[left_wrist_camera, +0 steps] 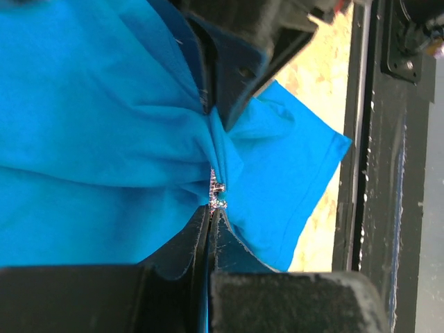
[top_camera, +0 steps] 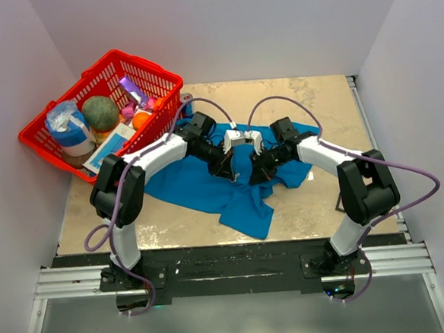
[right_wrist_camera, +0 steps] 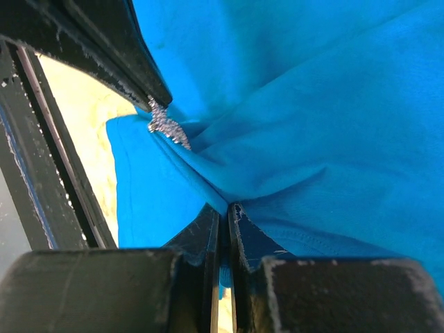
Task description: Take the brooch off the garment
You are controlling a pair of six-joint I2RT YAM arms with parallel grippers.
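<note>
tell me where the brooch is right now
Centre of the left wrist view: the brooch sits on the bunched garment at the closed fingertips of the left gripper, with the right gripper pinching cloth just above.

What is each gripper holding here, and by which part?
The left gripper appears to pinch the brooch by its edge, at the very fingertips. The right gripper is shut on a bunched fold of the garment beside the brooch.

Bright blue garment (top_camera: pixel 200 187), silvery-white sparkly brooch (right_wrist_camera: pixel 166 126), red basket (top_camera: pixel 152 124), mottled tan table (top_camera: pixel 317 103).
</note>
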